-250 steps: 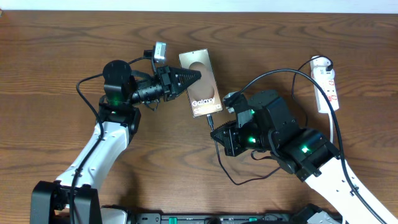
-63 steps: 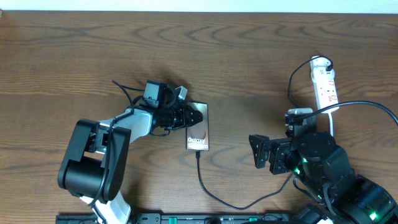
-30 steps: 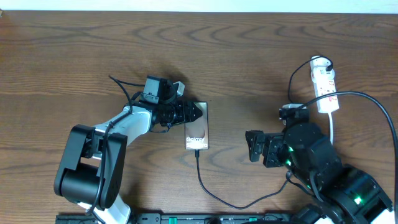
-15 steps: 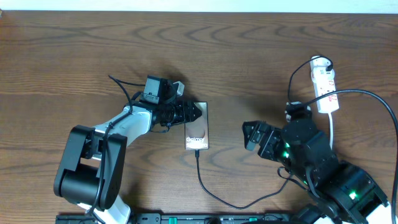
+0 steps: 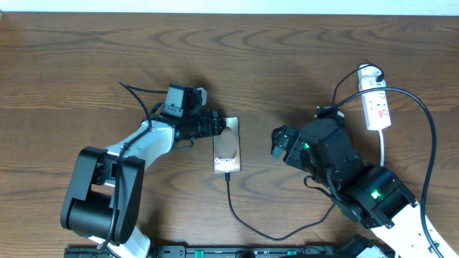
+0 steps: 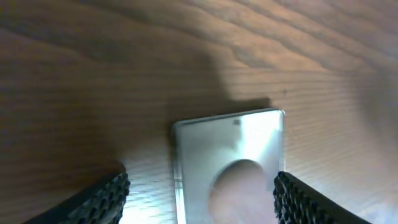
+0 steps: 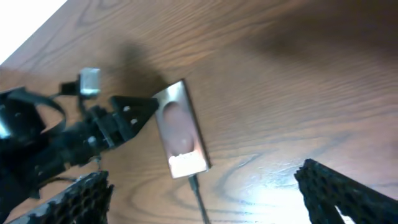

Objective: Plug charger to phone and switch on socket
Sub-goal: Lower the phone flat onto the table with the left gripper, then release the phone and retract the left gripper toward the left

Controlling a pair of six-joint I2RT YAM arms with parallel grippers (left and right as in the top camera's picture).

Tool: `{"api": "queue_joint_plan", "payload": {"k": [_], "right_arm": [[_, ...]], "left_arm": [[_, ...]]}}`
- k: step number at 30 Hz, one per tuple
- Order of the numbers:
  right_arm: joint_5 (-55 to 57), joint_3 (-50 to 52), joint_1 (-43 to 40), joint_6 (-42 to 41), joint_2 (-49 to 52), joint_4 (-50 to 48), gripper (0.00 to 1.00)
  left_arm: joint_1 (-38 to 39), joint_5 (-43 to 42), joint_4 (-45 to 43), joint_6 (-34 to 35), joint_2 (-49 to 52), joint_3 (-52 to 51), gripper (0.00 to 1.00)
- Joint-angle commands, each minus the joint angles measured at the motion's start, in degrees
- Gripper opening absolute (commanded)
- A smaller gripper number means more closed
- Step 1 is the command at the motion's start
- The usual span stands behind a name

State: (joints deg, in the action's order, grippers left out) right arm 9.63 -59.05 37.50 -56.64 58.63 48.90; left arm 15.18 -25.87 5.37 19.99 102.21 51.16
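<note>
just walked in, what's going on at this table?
Two arms are on a phone-charging job. The charger looks plugged into the bottom edge of the phone, which lies flat on the table. The left gripper is open, with its fingers at the left edge of the phone's other end, not clamping it. The right gripper is open and empty, between the phone and the socket. Nothing touches the socket, and its switch state is unreadable.

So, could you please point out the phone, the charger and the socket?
phone [image 5: 228, 149]: overhead view, middle of its face.
charger [image 5: 229, 197]: overhead view, cable below the phone.
socket [image 5: 377, 107]: overhead view, strip's white face.
</note>
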Motion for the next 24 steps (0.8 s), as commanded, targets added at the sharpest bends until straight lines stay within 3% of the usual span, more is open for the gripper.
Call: {"api": "queue_joint_plan", "payload": {"k": [1, 5, 8, 12, 16, 18, 24], "right_arm": [[5.51, -1.99, -2.23, -0.61, -1.51, 3.04, 0.95], [9.60, -4.17, -6.32, -2.51, -2.86, 11.15, 0.93], [10.40, -5.27, -11.34, -2.91, -3.30, 17.49, 0.82], [10.38, -5.90, -21.24, -3.56, -3.28, 24.68, 0.45], [10.38, -5.90, -33.22, -1.84, -2.56, 25.40, 0.10], [10.36, -5.90, -37.66, -0.85, -1.57, 24.44, 0.01], [0.44, -5.92, -53.42, 8.76, 7.76, 15.39, 0.01]], "left_arm": [[-1.46, 8.61, 4.15, -3.34, 0.24, -1.68, 0.77], [-3.13, 8.90, 7.13, -3.96, -8.74, -1.51, 0.78], [-3.87, 11.63, 10.14, -4.76, -17.18, -1.51, 0.78], [-3.87, 17.68, 16.15, -4.76, -29.75, -1.51, 0.78], [-3.87, 21.55, 23.02, -4.74, -41.13, -1.51, 0.78], [-3.87, 22.45, 26.01, -4.74, -45.48, -1.51, 0.78], [-3.87, 25.29, 35.21, -4.76, -60.61, -1.51, 0.78]]}}
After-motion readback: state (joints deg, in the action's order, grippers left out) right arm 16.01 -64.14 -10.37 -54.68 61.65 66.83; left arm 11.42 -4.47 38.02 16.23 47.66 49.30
